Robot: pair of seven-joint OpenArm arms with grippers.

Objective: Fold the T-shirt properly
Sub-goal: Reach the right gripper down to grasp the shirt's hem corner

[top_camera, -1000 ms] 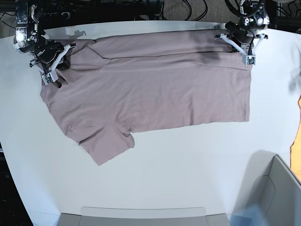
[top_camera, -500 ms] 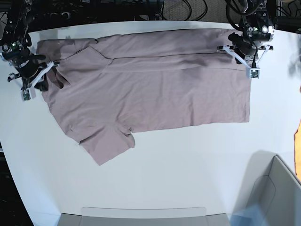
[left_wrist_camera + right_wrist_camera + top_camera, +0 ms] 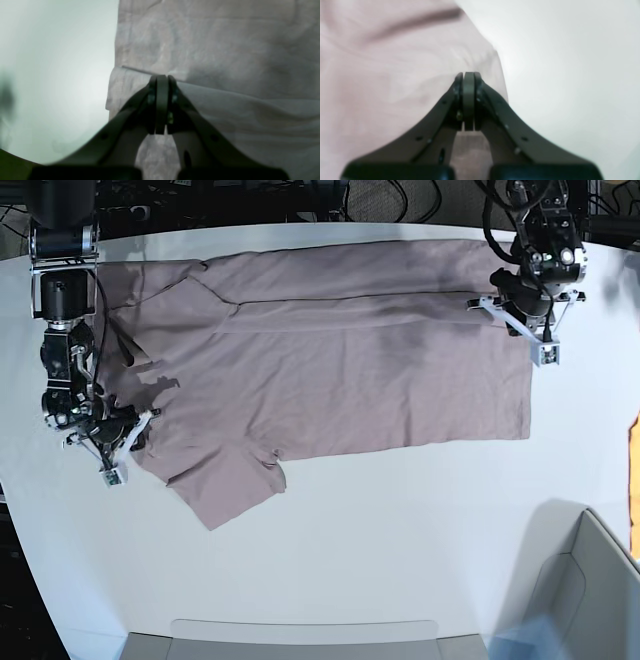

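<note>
At opposite edges of the T-shirt [image 3: 330, 360], both arms' jaws are shut and empty; an orange cloth [image 3: 633, 480] lies apart.

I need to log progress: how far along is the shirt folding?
Early stage. The mauve-pink cotton T-shirt lies spread on the white table, with one long fold along its far edge. In hand: nothing; the left claw and right claw are both shut and empty. Left: sleeves and remaining folds.
</note>
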